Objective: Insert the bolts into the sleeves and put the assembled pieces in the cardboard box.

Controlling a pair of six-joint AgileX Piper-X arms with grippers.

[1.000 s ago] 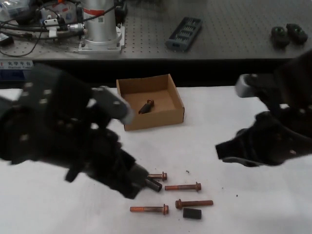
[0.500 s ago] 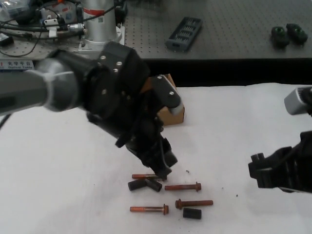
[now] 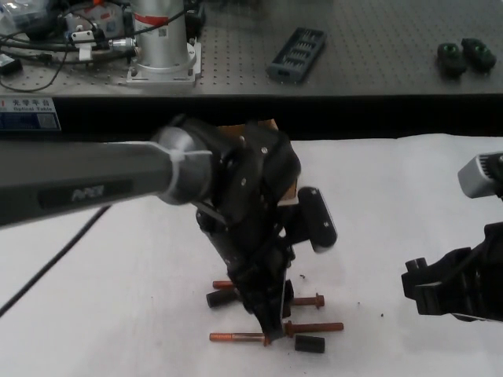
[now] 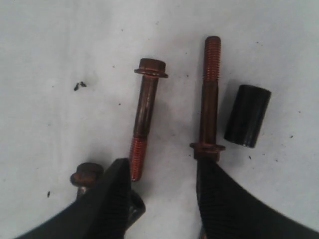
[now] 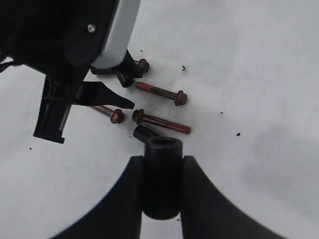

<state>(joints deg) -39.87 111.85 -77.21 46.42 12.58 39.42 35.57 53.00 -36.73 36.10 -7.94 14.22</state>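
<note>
Several copper-coloured bolts lie on the white cloth, among them one point(image 3: 240, 338) nearest the front edge and two side by side point(image 4: 147, 117) point(image 4: 209, 99). A black sleeve point(image 4: 247, 115) lies beside the longer bolt, and another sleeve point(image 3: 218, 298) lies to the left. My left gripper point(image 3: 277, 314) hangs open just above these bolts, its fingers point(image 4: 162, 167) spread with nothing between them. Off to the right, my right gripper point(image 3: 448, 287) is shut on an upright black sleeve point(image 5: 162, 184). The cardboard box point(image 3: 234, 126) is mostly hidden behind the left arm.
The left arm's long grey link point(image 3: 86, 184) crosses the left half of the cloth. Behind the cloth, a metal breadboard carries a silver column point(image 3: 161, 39), a dark rack point(image 3: 297, 51) and two black parts point(image 3: 465, 55). Small dark crumbs point(image 5: 238, 134) dot the cloth.
The left arm has swung from the left side across the box and down over the bolts. The right gripper drew back to the right, then stayed put.
</note>
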